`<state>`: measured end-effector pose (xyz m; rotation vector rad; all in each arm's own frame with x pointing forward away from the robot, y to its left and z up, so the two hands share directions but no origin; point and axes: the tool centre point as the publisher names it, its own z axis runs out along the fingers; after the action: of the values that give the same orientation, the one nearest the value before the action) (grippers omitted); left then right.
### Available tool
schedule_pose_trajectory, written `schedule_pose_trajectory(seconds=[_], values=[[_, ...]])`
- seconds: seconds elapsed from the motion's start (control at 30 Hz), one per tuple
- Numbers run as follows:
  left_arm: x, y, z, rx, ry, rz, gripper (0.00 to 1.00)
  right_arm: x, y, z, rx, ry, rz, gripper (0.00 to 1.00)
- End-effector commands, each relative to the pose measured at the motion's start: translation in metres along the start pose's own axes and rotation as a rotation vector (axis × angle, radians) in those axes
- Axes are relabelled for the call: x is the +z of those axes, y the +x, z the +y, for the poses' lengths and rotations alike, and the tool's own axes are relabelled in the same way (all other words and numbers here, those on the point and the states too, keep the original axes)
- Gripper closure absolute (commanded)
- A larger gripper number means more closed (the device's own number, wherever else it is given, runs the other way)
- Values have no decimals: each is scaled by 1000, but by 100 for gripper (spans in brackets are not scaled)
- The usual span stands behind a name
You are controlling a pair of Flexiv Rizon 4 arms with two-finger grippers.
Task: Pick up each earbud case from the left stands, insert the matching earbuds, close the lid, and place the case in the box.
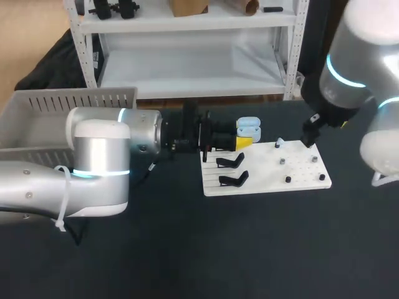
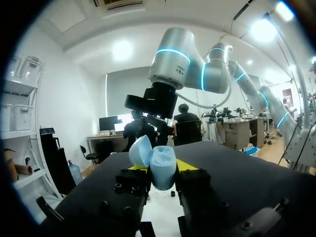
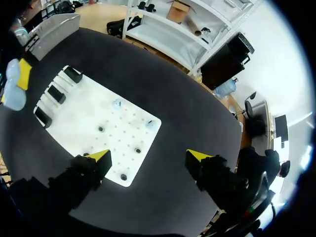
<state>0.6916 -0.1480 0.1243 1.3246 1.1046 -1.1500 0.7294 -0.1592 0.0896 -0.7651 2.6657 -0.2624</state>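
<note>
My left gripper (image 1: 244, 142) is shut on a light blue earbud case (image 1: 248, 129) and holds it over the far left edge of the white board (image 1: 299, 169). In the left wrist view the case (image 2: 159, 167) sits between the yellow tips with its lid (image 2: 140, 150) open. My right gripper (image 3: 149, 155) hangs open and empty above the board (image 3: 84, 123); in the head view it (image 1: 308, 140) is over the far right corner. Two pale earbuds (image 3: 117, 104) (image 3: 151, 125) rest on the board. The head view shows only one earbud (image 1: 278, 143).
Black case stands (image 1: 229, 163) (image 1: 234, 180) (image 3: 56, 94) sit on the board's left part, seen also from the right wrist. Small dark pegs (image 1: 287, 179) dot the right part. A grey slatted box (image 1: 62, 115) stands at the table's far left.
</note>
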Motion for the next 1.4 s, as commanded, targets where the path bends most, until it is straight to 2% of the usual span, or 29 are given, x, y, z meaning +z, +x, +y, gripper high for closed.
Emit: schedule_pose_trajectory(seconds=[0.03, 0.13, 0.27, 0.37, 0.43, 0.47, 0.5, 0.6, 0.63, 1.03, 1.17, 1.4], values=[[0, 1, 0, 2, 0, -3, 100, 19, -9, 4, 13, 75, 21, 10], [0, 1, 0, 2, 0, -3, 100, 29, -10, 5, 33, 73, 33, 2], [0, 1, 0, 2, 0, -3, 100, 40, -10, 6, 50, 68, 51, 9], [0, 1, 0, 2, 0, -3, 100, 45, -11, 6, 63, 62, 52, 20], [0, 1, 0, 2, 0, -3, 100, 48, -13, 6, 64, 62, 49, 22], [0, 1, 0, 2, 0, -3, 100, 50, -14, 6, 66, 63, 48, 26], [0, 1, 0, 2, 0, -3, 100, 53, -14, 5, 72, 63, 47, 36], [0, 1, 0, 2, 0, -3, 100, 59, -15, 3, 84, 66, 47, 44], [0, 1, 0, 2, 0, -3, 100, 60, -15, 2, 87, 69, 45, 50], [0, 1, 0, 2, 0, -3, 100, 71, -18, 3, 105, 78, 10, 57], [0, 1, 0, 2, 0, -3, 100, 73, -18, 2, 98, 86, 13, 56], [0, 1, 0, 2, 0, -3, 100, 75, -20, 2, 97, 91, 6, 63]])
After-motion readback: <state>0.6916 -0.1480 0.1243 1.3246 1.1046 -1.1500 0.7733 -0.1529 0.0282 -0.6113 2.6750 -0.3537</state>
